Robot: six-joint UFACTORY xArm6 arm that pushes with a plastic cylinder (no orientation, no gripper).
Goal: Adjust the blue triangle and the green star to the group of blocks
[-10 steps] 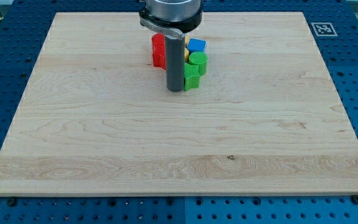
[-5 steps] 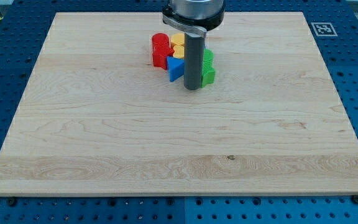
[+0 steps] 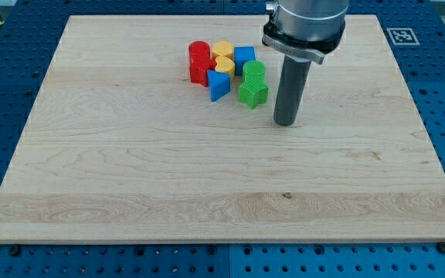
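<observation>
The blue triangle [image 3: 219, 85] lies at the lower left of a block cluster near the view's top centre. The green star [image 3: 253, 93] lies at the cluster's lower right, just below a green cylinder [image 3: 253, 72]. The two are a small gap apart. My tip [image 3: 285, 122] rests on the board to the right of the green star and slightly below it, a short gap away and touching no block.
The cluster also holds a red cylinder [image 3: 199, 52], another red block [image 3: 199, 71], two yellow blocks [image 3: 223, 55] and a blue cube [image 3: 244, 57]. A printed marker [image 3: 399, 35] sits off the board's top right corner.
My tip has moved to the view's right, from left of the green blocks, past them, to clear of the cluster. The blue triangle and green star now show fully.
</observation>
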